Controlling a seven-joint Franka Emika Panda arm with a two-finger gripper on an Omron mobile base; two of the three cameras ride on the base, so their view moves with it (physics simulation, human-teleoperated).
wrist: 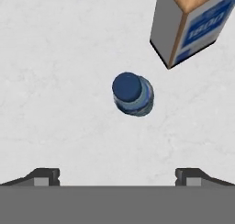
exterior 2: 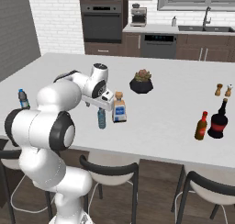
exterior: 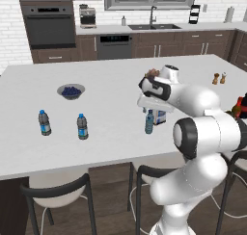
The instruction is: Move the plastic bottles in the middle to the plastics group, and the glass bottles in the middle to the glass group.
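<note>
While the hand (wrist: 117, 177) hangs wide open and empty above: slim light-blue bottle (wrist: 133, 93), blue-capped, upright.

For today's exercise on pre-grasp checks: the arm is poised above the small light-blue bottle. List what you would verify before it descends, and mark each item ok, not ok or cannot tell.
1. Gripper open: ok, fingertips stand wide apart in the hand view.
2. Light-blue plastic bottle upright: ok, its blue cap faces the camera; it stands on the island counter.
3. Bottle centred between the fingertips: ok, roughly, sitting slightly toward the right one.
4. Room beside the squarish clear bottle: ok, a gap of bare counter separates them.
5. Gripper high enough to come down over the cap: cannot tell exactly.
6. Destination free: ok, open counter lies around the two grey water bottles.
</note>
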